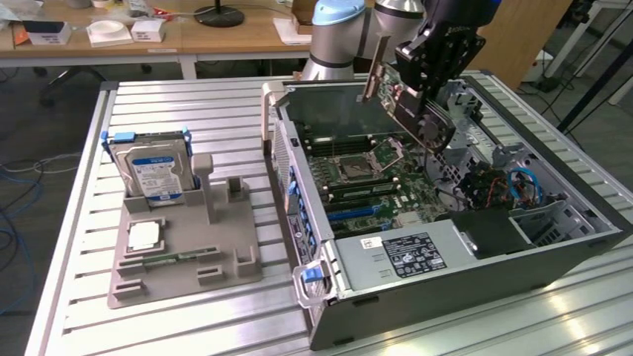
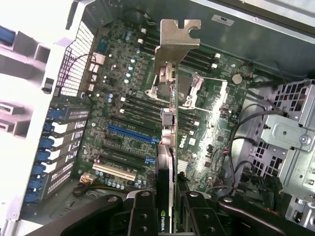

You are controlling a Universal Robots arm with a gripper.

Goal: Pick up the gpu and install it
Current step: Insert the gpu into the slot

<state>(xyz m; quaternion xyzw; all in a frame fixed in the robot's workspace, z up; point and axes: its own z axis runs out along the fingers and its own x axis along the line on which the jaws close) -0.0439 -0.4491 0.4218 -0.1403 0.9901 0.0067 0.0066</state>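
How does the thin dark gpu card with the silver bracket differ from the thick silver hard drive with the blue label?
The thin dark gpu card with its silver bracket hangs in the black gripper above the open grey computer case. The thick silver hard drive with a blue label stands in the grey plastic holder. The gpu card is tilted, the hard drive upright. Both are rectangular computer parts.

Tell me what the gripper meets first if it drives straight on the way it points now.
The gripper, shut on the gpu, points down into the case. The card's lower edge would likely meet the motherboard first, seemingly near the CPU socket; depth is unclear.
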